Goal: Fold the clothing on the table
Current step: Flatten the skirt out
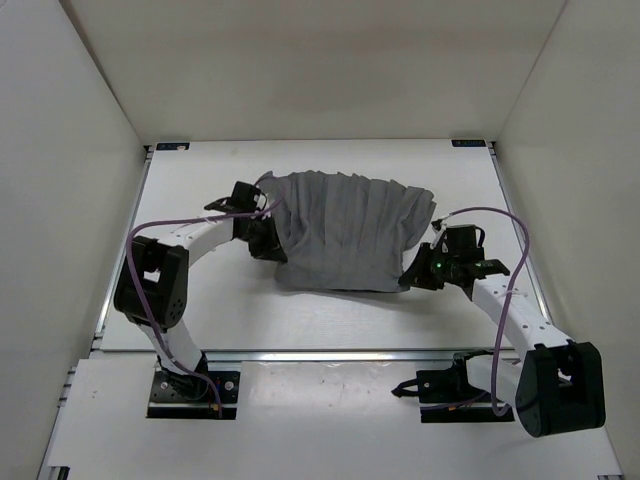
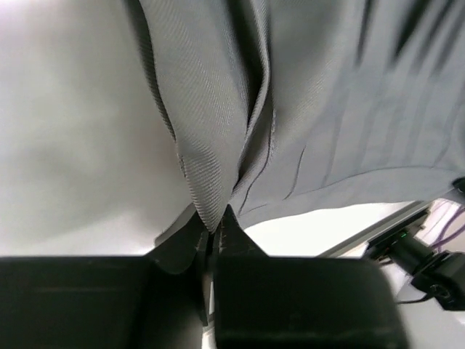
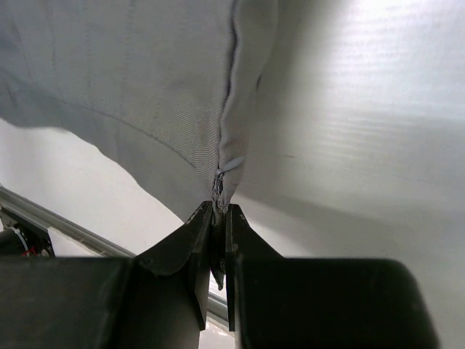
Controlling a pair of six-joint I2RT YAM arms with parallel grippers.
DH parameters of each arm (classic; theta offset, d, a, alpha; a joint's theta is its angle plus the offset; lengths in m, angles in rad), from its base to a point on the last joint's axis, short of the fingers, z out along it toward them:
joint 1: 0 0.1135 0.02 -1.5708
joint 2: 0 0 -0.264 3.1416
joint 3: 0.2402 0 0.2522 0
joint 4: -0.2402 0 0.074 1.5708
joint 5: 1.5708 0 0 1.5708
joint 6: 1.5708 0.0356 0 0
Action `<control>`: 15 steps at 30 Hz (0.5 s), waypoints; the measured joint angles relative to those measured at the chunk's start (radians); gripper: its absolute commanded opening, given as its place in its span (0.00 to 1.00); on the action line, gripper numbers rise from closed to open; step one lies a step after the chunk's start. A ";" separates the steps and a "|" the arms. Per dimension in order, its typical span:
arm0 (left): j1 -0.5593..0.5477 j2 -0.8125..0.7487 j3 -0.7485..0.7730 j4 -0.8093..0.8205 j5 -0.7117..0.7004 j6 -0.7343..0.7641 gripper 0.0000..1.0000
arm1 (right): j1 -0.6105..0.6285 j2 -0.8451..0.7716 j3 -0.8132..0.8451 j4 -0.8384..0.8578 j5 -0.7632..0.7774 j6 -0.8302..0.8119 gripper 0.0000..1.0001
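Observation:
The grey pleated clothing (image 1: pixel 345 230) hangs spread between my two grippers over the middle of the white table (image 1: pixel 300 315), its lower hem near the table. My left gripper (image 1: pixel 266 243) is shut on the garment's left edge. In the left wrist view a fold of the clothing (image 2: pixel 327 109) is pinched in that gripper (image 2: pixel 214 224). My right gripper (image 1: pixel 416 272) is shut on the right edge. The right wrist view shows a seamed corner of the clothing (image 3: pixel 145 87) clamped in that gripper (image 3: pixel 219 215).
White walls (image 1: pixel 80 150) enclose the table on three sides. A metal rail (image 1: pixel 330 354) runs along the near edge, with both arm bases on its near side. The right arm (image 2: pixel 418 254) shows at the lower right of the left wrist view.

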 measured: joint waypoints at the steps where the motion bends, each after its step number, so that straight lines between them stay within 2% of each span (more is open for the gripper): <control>1: 0.002 -0.012 -0.045 0.012 0.001 -0.003 0.22 | 0.000 0.011 -0.009 0.002 -0.005 0.000 0.00; 4: 0.003 -0.051 -0.162 0.043 0.003 -0.014 0.51 | 0.000 0.025 -0.031 0.014 -0.020 0.003 0.00; 8: -0.027 -0.106 -0.277 0.100 0.000 -0.045 0.79 | 0.000 0.030 -0.044 0.027 -0.034 0.003 0.00; 11: -0.051 -0.148 -0.339 0.150 -0.001 -0.077 0.82 | 0.001 0.031 -0.048 0.029 -0.041 0.000 0.01; 15: -0.072 -0.251 -0.429 0.187 -0.016 -0.117 0.76 | 0.001 0.032 -0.053 0.031 -0.043 -0.002 0.00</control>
